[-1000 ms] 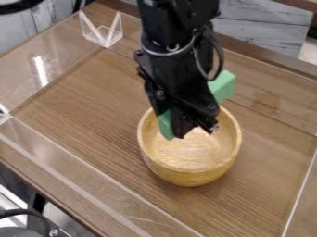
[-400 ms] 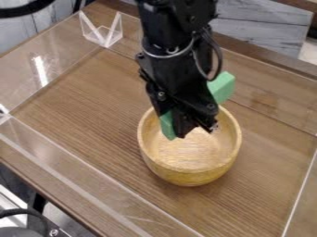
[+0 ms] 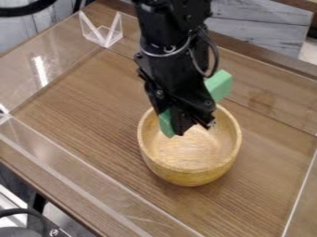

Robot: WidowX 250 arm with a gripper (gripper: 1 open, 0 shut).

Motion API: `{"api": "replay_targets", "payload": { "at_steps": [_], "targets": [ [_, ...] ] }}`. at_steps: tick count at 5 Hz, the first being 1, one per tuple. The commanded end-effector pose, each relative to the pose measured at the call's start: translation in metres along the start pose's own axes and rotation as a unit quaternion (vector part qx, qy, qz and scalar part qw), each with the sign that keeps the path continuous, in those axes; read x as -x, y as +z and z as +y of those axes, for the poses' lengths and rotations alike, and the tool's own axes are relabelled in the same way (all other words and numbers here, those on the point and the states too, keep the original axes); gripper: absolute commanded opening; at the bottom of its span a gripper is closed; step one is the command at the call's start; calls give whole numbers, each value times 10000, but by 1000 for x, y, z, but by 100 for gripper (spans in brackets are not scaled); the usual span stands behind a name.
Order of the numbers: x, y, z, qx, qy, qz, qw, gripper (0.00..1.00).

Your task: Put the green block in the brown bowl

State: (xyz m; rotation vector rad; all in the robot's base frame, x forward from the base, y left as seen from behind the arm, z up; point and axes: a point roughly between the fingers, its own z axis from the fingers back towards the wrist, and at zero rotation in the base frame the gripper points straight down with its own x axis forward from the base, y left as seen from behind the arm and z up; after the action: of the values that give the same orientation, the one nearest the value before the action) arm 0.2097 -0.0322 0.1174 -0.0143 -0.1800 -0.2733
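Right of centre, the pincer (image 3: 183,122) is closed on the green block (image 3: 221,85), whose ends show on either side of the black fingers, slanting from upper right to lower left. Its lower end overlaps the brown bowl (image 3: 192,165) in view, on the wooden desk (image 3: 93,120).

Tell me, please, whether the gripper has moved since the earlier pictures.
Yes, very slightly: the gripper has shifted a touch toward the left of the picture, judged against the brown bowl.
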Motion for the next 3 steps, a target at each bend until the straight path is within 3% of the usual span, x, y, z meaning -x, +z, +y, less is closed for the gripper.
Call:
{"api": "replay_targets", "payload": {
  "at_steps": [1, 3],
  "targets": [
    [-9, 7, 4, -3, 0, -206, 9998, 0],
    [-13, 5, 8, 34, 28, -247, 9997, 0]
  ]
}}
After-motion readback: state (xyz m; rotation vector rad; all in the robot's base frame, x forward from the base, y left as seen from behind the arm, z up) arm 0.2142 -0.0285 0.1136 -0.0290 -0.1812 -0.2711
